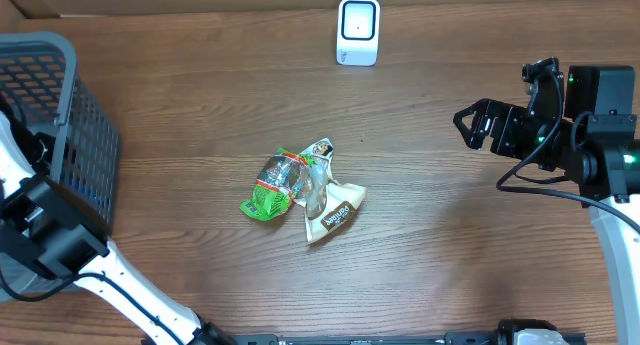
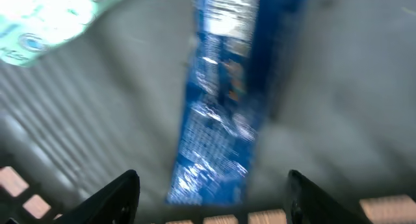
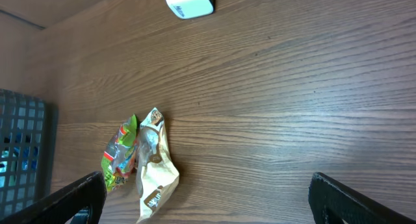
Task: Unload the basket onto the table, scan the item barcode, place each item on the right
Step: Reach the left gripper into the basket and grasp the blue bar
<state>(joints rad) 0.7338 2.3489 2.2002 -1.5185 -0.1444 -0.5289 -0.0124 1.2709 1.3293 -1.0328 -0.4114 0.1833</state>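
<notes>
Blue packet (image 2: 218, 120) in basket (image 1: 55, 95), blurred, between spread fingers of left gripper (image 2: 213, 180); right gripper (image 3: 207, 184) wide open, empty

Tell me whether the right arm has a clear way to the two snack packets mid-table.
Probably yes: the right gripper is open, and only bare table lies between it and the packets.

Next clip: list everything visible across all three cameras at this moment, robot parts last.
scanner: one, white, far edge of table
basket: one, grey mesh, table's left side
green packet: one, green, mid-table
cream packet: one, cream, touching the green one
blue packet: one, blue, inside basket
pale packet: one, white-green, blurred, near blue packet
table: one, brown wood
left gripper: one, black, open, over blue packet
right gripper: one, black, open, empty
</notes>
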